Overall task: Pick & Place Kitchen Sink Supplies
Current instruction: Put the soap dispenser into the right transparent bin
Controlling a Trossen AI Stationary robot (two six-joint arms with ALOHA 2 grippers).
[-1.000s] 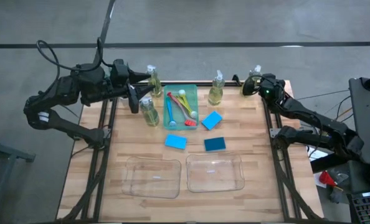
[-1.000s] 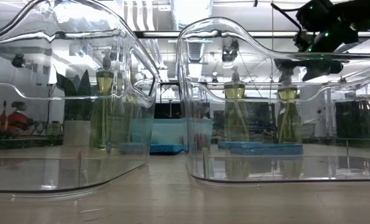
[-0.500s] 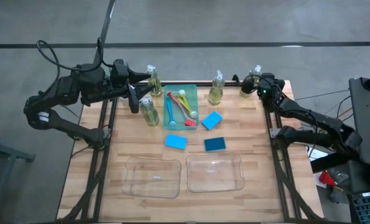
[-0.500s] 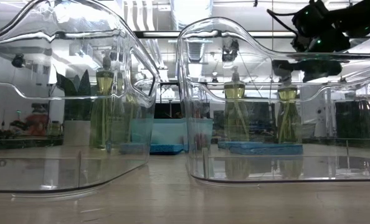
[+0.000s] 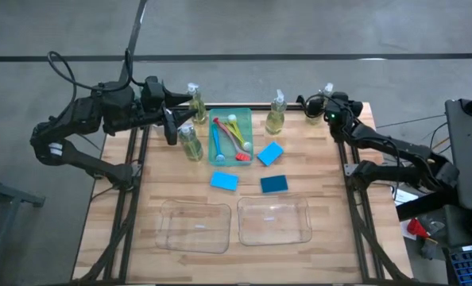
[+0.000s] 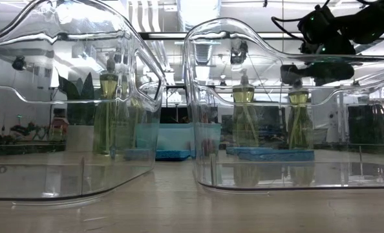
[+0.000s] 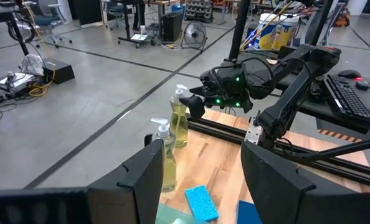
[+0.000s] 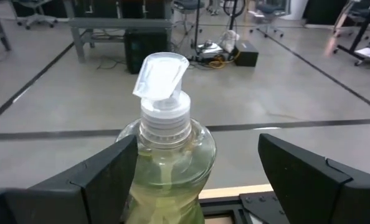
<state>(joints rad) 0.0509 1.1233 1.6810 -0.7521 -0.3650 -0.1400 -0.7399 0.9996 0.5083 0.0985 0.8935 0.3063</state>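
At two o'clock on the table (image 5: 331, 199), the right gripper (image 5: 322, 106) has its jaws spread wide on either side of a soap bottle (image 8: 166, 162), flanking it but not yet pressing on it, so nothing looks to be lifted yet; by my judgement the task is barely begun. Toward six o'clock, both clear bins, the left one (image 5: 195, 226) and the right one (image 5: 273, 218), appear to hold nothing. Three more bottles stand toward twelve o'clock: one at eleven (image 5: 195, 101), one just inside it (image 5: 191, 143), one near one o'clock (image 5: 276, 116); the brushes (image 5: 230, 137) lie in the green tray (image 5: 217, 159) at twelve; three blue sponges (image 5: 224, 180) lie around the centre, none touching a bin. So every bottle, sponge and brush is seemingly still to be moved.

At ten o'clock the left gripper (image 5: 172, 121) waits beside the nearer bottles, jaws apart and holding nothing.

No brand, label or writing is readable on any bottle, sponge, bin or tray.
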